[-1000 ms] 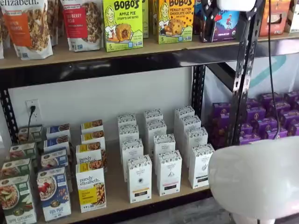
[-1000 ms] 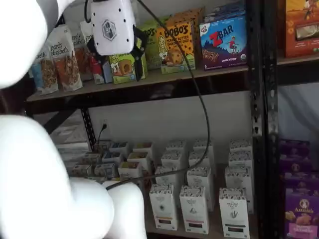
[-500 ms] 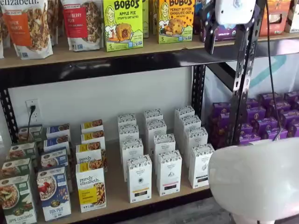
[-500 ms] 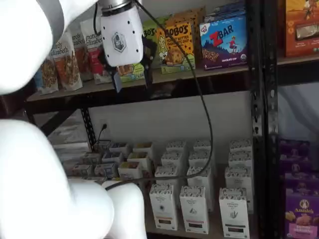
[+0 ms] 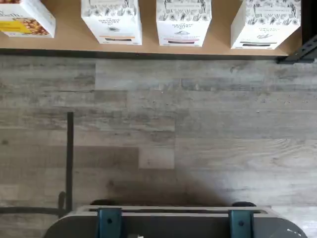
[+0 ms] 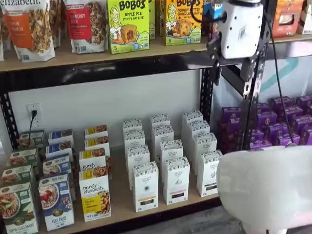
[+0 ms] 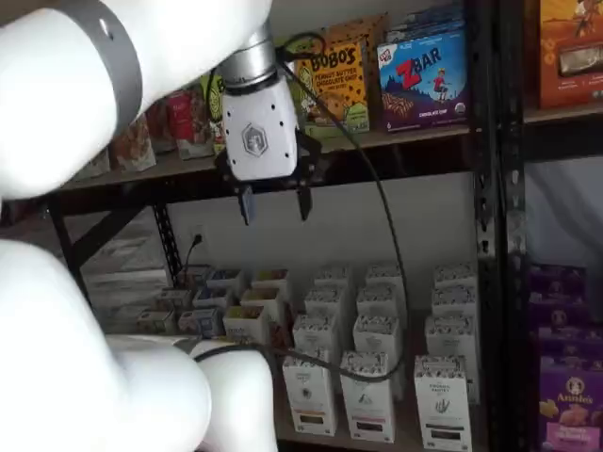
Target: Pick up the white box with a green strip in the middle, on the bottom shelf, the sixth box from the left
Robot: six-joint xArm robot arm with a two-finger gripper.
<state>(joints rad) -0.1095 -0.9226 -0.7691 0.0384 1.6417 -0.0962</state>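
Wrist view looks down on grey wood-grain floor (image 5: 198, 124) with the near edge of the pale wooden surface (image 5: 218, 42) of the bottom shelf beyond it, so the camera is out in front of the rack rather than over the goods. Three tall white cartons stand on that edge, and the white box (image 5: 265, 22) wanted is the right one of the three, its short dark greenish strip low on its front face.

In both shelf views it stands upright at the right end of the front row (image 6: 209, 173), close to the black perforated upright (image 6: 207, 92), with like cartons just beside it on its left and queued behind it. The rows run front to back, I judge, so that the nearest carton can be drawn straight out.

The pincer (image 7: 275, 202) hangs high, level with the upper shelf's edge and well apart from the cartons; its two black fingers point down with a plain gap between them and nothing in them. A black cable (image 7: 382, 188) loops down from its white body.

The carton is smooth printed card, narrow and square-edged, with a black-speckled top, so it is probably light and could tip if nudged
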